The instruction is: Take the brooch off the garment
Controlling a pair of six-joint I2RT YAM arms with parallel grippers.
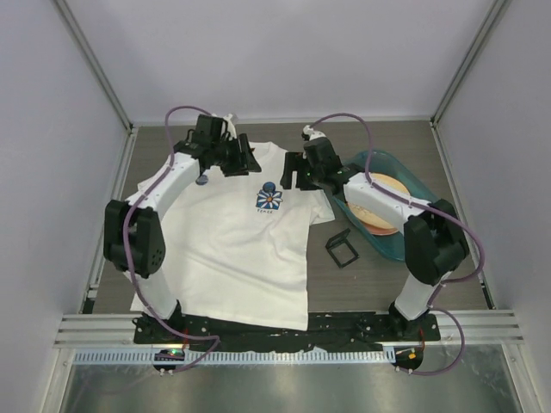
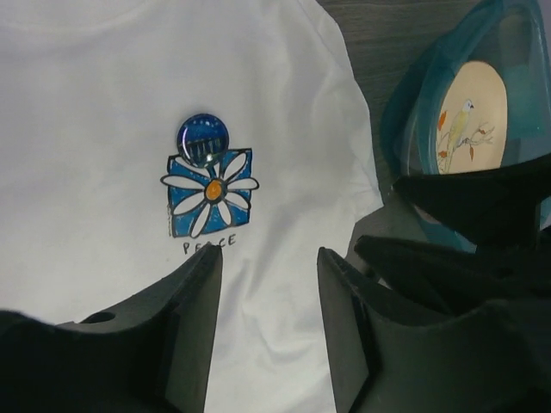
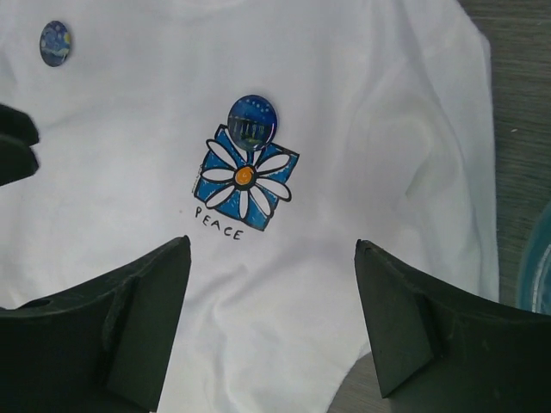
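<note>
The white T-shirt (image 1: pixel 232 241) lies flat on the table. A dark-blue round brooch (image 1: pixel 270 187) is pinned at the top edge of its blue-and-white flower print (image 1: pixel 269 201). It also shows in the left wrist view (image 2: pixel 203 139) and in the right wrist view (image 3: pixel 252 121). A second small blue round pin (image 1: pixel 201 180) sits near the shirt's left shoulder, also in the right wrist view (image 3: pixel 55 43). My left gripper (image 1: pixel 250 162) is open and empty over the collar area, short of the brooch (image 2: pixel 269 258). My right gripper (image 1: pixel 291 175) is open and empty over the shirt's right side (image 3: pixel 271 249).
A teal tray (image 1: pixel 411 185) holding a round plate (image 1: pixel 379 206) with a bird picture stands right of the shirt. A small black square box (image 1: pixel 342 249) lies on the table by the shirt's right edge. The two grippers face each other closely.
</note>
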